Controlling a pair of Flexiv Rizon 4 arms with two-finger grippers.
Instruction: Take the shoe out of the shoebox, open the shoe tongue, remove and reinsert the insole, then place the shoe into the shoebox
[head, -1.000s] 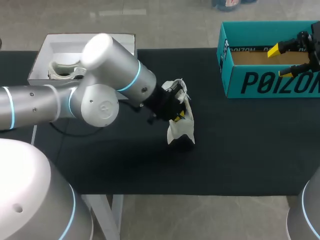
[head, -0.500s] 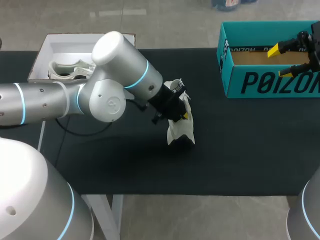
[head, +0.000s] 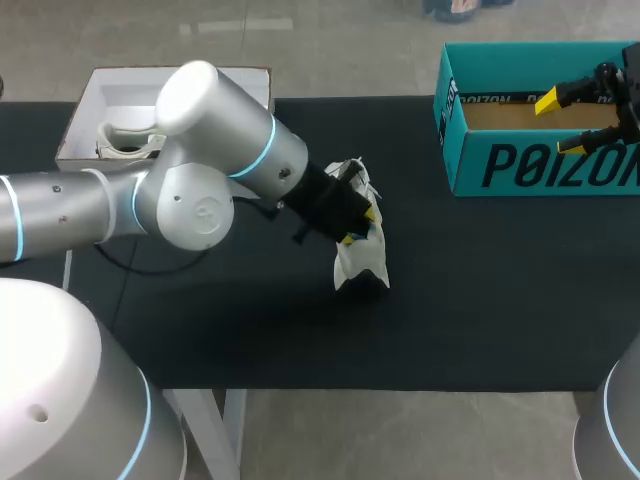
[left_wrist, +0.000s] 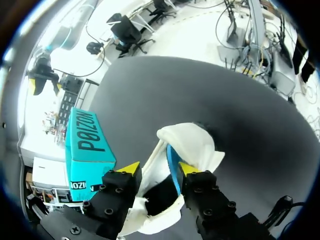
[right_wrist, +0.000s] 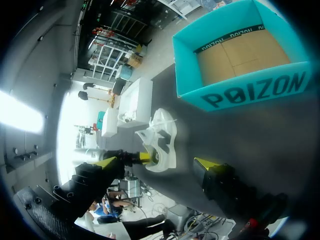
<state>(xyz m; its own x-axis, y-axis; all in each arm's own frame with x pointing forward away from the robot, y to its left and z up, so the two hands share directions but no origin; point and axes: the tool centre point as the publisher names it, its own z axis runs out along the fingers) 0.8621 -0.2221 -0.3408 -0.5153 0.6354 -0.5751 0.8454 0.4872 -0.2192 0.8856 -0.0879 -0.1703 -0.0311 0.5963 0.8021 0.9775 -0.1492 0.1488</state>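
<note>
Well inside the table (head: 480, 300) edges, left tool (left_wrist: 159, 167) straddles the shoe (left_wrist: 192, 145), grip unclear; right tool (head: 558, 122) spread

Shoe (head: 362, 252): white upper, dark inside the opening. Insole (left_wrist: 172, 167): blue, seen in the left wrist view.
Shoebox (head: 466, 165): teal walls, black block lettering on the side, dark band along the inner rim, brown cardboard floor.
Table (head: 250, 330): plain black cover, no pattern.
Second box (head: 85, 110): white, holding a second shoe (head: 125, 140), also white.
Left arm (head: 200, 190): silver-grey shell, light-blue rings at the joints.
Left gripper (left_wrist: 159, 168) and right gripper (head: 560, 122): black bodies, bright yellow tips.
</note>
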